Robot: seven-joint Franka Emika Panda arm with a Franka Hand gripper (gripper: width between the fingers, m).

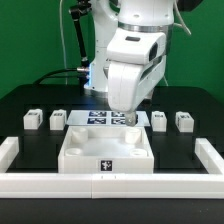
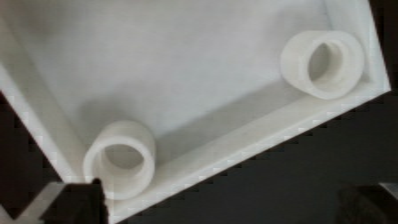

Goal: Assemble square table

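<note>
The white square tabletop [image 1: 104, 152] lies upside down at the front middle of the black table, with its raised rim up and a tag on its front face. The wrist view shows its inner face [image 2: 178, 80] with two round corner sockets [image 2: 324, 62] [image 2: 121, 158]. Four small white legs lie in a row behind it: two toward the exterior view's left [image 1: 32, 119] [image 1: 58, 119] and two toward its right [image 1: 159, 120] [image 1: 184, 121]. My gripper [image 1: 122, 122] [image 2: 217, 205] hangs over the tabletop's far edge. It is open, with nothing between its fingers [image 2: 68, 205].
The marker board [image 1: 100, 118] lies flat behind the tabletop, partly hidden by the arm. A long white border rail [image 1: 110, 184] runs along the front, with short arms at both sides [image 1: 8, 150] [image 1: 212, 152]. A green wall stands behind.
</note>
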